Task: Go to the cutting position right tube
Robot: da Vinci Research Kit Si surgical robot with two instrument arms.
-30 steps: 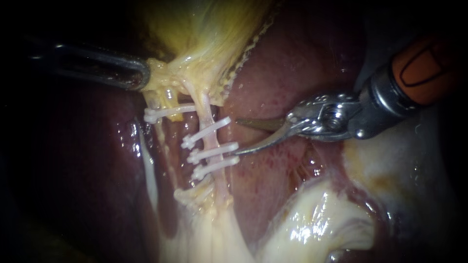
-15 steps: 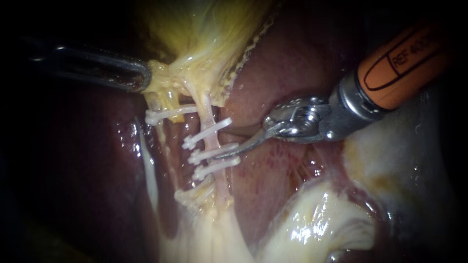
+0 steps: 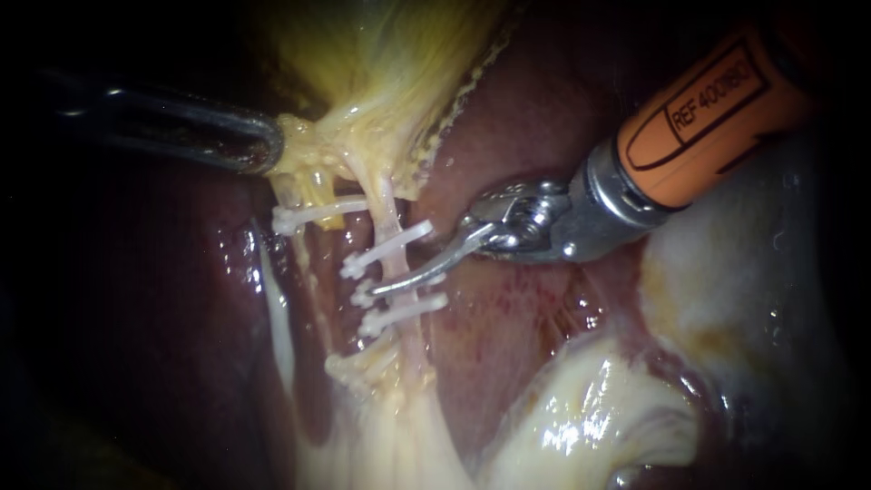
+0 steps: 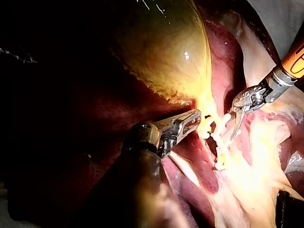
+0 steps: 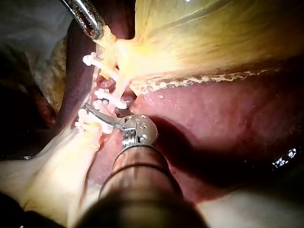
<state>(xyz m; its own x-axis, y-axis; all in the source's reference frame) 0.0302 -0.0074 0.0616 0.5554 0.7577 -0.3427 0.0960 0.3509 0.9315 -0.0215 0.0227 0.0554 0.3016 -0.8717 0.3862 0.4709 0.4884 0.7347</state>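
The right tube point(image 3: 388, 213) runs down from the gallbladder point(image 3: 381, 54) and carries three white clips: an upper one point(image 3: 386, 247) and two lower ones point(image 3: 399, 313). My right instrument point(image 3: 388, 270), orange-shafted with curved blades, reaches the tube from the right. Its blades are open; one crosses in front of the tube between the upper and lower clips, and the other is hidden behind it. The left tube bears one clip point(image 3: 318, 210). My left instrument point(image 3: 272, 150) is shut on yellow tissue at the gallbladder's neck, holding it taut; the same grip point(image 4: 192, 121) shows in the left wrist view.
Dark red liver point(image 3: 526, 118) lies behind and to both sides of the tubes. Pale fatty tissue point(image 3: 581, 417) bulges at the lower right. In the right wrist view the blade point(image 5: 97, 114) sits among the clips point(image 5: 107, 95), with the left instrument's shaft point(image 5: 90, 21) beyond.
My right instrument has moved left, from clear of the clips to the right tube, its open blades now astride the tube. The left instrument and the tissue it holds have stayed put.
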